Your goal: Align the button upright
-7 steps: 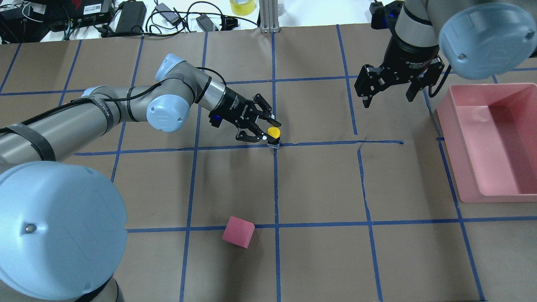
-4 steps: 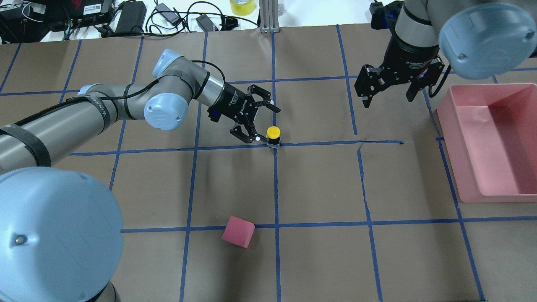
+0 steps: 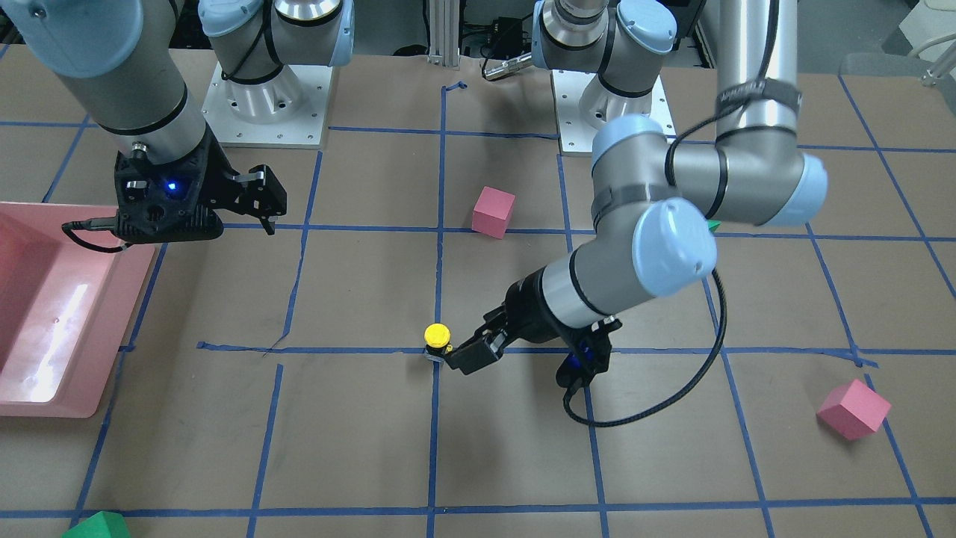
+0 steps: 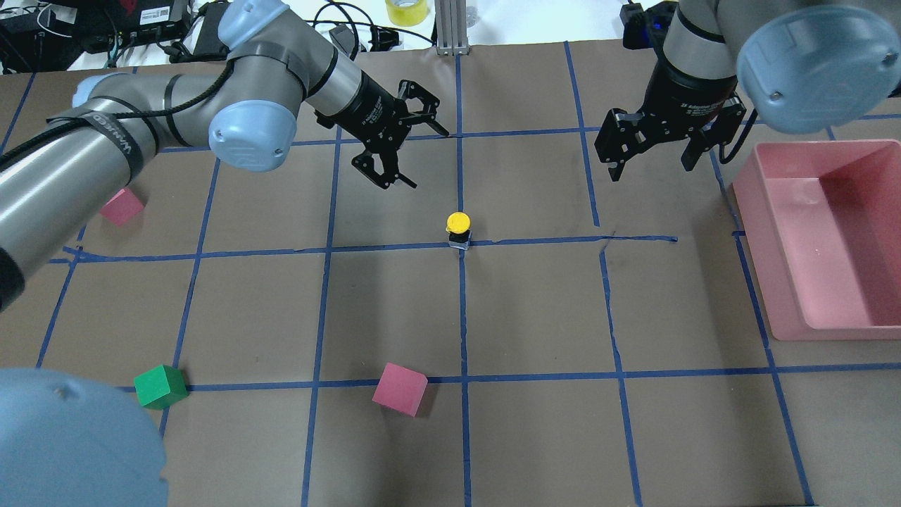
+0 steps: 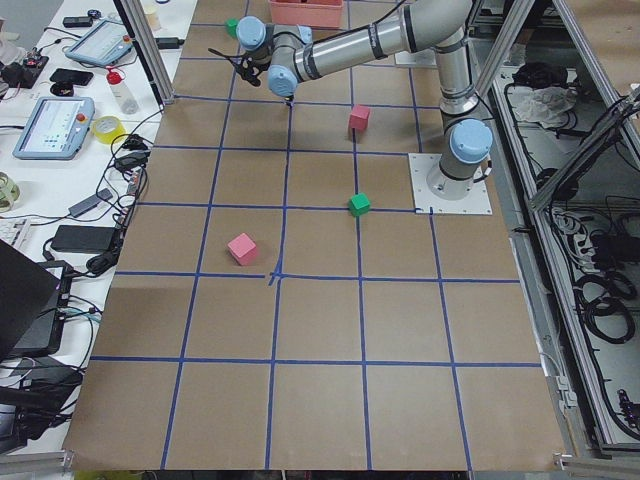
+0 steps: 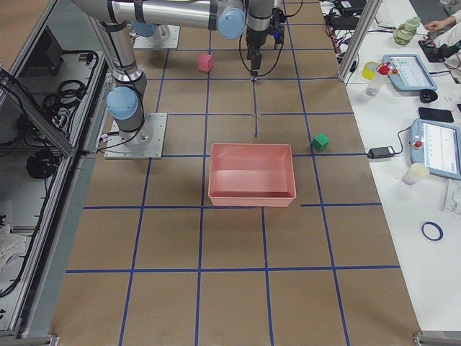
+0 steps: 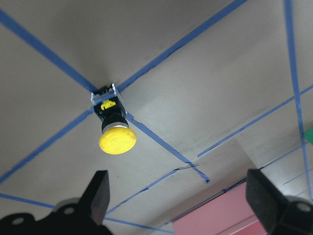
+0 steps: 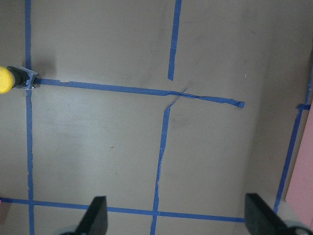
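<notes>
1. Button (image 4: pixel 458 229) stands on its base at a tape crossing, yellow cap up. Task looks done, with only clearing off left.
2. Left gripper (image 4: pixel 424 158) is spread wide and empty, well apart from the button. Right gripper (image 4: pixel 651 169) is also spread and idle.
3. Since the earlier frame, the left gripper has backed off from just beside the button. Button unmoved.

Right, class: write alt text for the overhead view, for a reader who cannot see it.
A yellow-capped button stands upright on a tape crossing at mid-table, held by nothing. The left gripper hangs open, apart from it; the right gripper is open near a pink bin.
</notes>
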Motion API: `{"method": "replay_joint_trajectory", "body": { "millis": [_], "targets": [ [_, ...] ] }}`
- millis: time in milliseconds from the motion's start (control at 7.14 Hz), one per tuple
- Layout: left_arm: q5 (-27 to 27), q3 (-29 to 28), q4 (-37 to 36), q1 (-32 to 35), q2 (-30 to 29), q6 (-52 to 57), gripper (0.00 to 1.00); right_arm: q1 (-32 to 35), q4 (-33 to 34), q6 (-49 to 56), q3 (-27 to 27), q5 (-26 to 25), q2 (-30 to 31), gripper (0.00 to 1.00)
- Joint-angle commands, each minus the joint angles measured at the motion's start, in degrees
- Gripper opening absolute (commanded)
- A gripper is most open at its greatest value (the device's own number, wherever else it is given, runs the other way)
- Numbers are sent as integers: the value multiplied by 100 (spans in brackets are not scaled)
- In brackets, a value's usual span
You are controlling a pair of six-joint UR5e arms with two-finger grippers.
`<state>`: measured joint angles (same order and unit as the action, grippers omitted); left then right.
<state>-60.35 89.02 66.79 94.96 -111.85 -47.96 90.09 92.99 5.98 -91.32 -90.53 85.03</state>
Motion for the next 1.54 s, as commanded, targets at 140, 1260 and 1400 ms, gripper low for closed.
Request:
{"method": "replay_joint_trajectory", "body": {
  "millis": [140, 1260, 1400],
  "targets": [
    [-2228, -95, 710, -13, 803, 3159, 94, 0, 0, 0, 0, 0, 4, 100],
    [-3043, 315, 2603, -259, 2438, 5051, 100, 0, 0, 0, 0, 0, 4, 100],
    [-3035, 413, 2124, -267, 2440, 4973, 100, 0, 0, 0, 0, 0, 4, 100]
  ]
}}
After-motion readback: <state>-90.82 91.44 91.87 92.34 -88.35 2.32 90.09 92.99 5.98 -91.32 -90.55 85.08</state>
